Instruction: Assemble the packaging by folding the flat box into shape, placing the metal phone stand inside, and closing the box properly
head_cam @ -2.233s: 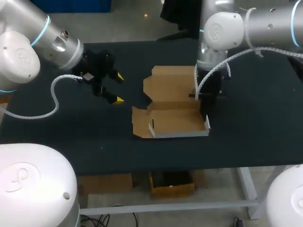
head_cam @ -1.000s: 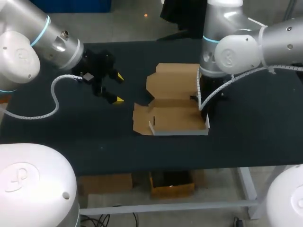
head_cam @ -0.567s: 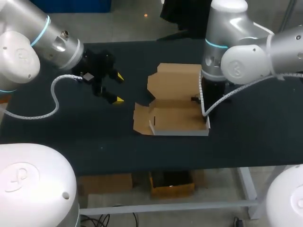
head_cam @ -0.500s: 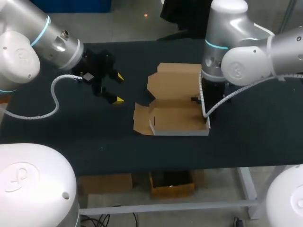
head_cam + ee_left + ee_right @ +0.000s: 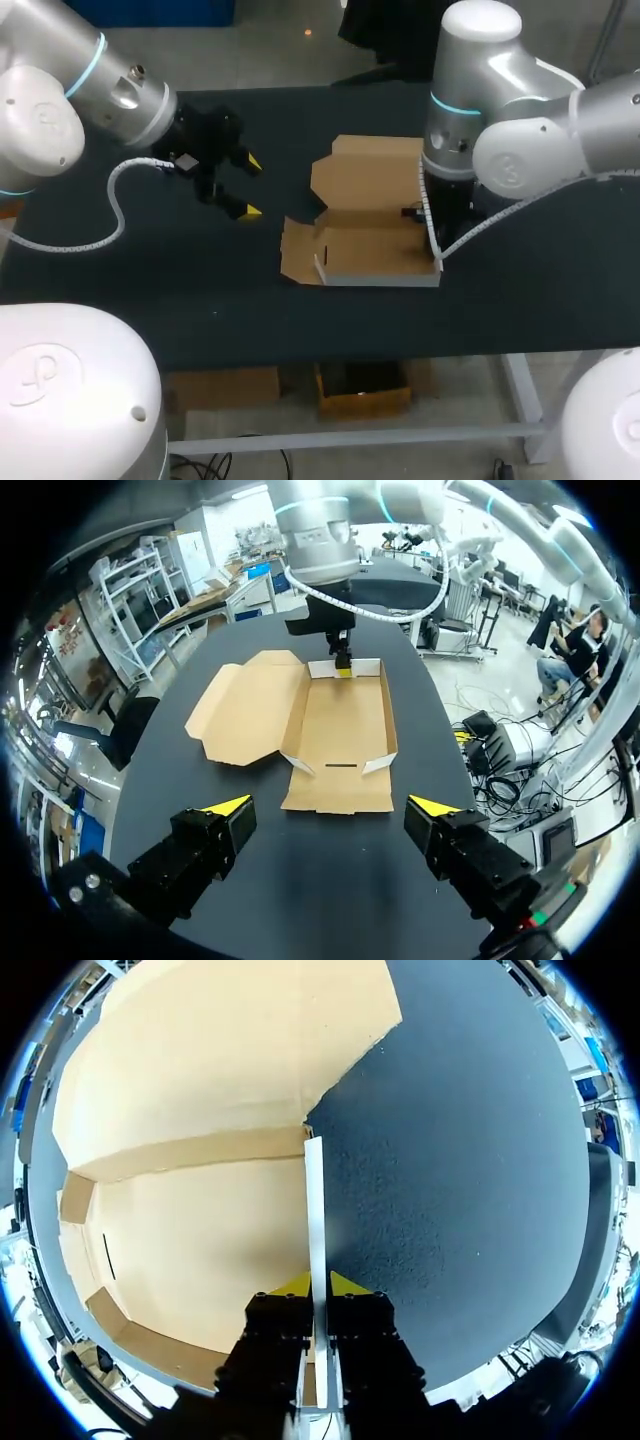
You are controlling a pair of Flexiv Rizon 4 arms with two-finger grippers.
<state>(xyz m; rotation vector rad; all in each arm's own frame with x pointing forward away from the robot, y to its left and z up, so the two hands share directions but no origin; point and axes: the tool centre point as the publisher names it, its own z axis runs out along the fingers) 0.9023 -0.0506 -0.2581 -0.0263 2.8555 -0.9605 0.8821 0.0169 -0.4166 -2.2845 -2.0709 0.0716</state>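
Note:
The brown cardboard box [image 5: 365, 240] lies in the middle of the table, its tray half folded with low walls raised and its lid [image 5: 370, 170] flat behind. My right gripper [image 5: 318, 1285] is shut on the tray's right side wall [image 5: 314, 1210], one finger inside and one outside. That gripper [image 5: 343, 666] also shows at the box's far end in the left wrist view. My left gripper [image 5: 247, 186] hangs open and empty, left of the box [image 5: 338, 725] and well clear of it; its yellow fingertips [image 5: 228, 805] stand wide apart. No phone stand is in view.
The black table [image 5: 150, 290] runs wide on both sides of the box. Its front edge [image 5: 330, 360] is a short way in front of the tray. A loose side flap [image 5: 295, 255] lies flat at the tray's left end.
The upper part of my right arm has swung round above the box while its gripper kept the side wall. The box shifted slightly right. My left arm has not moved.

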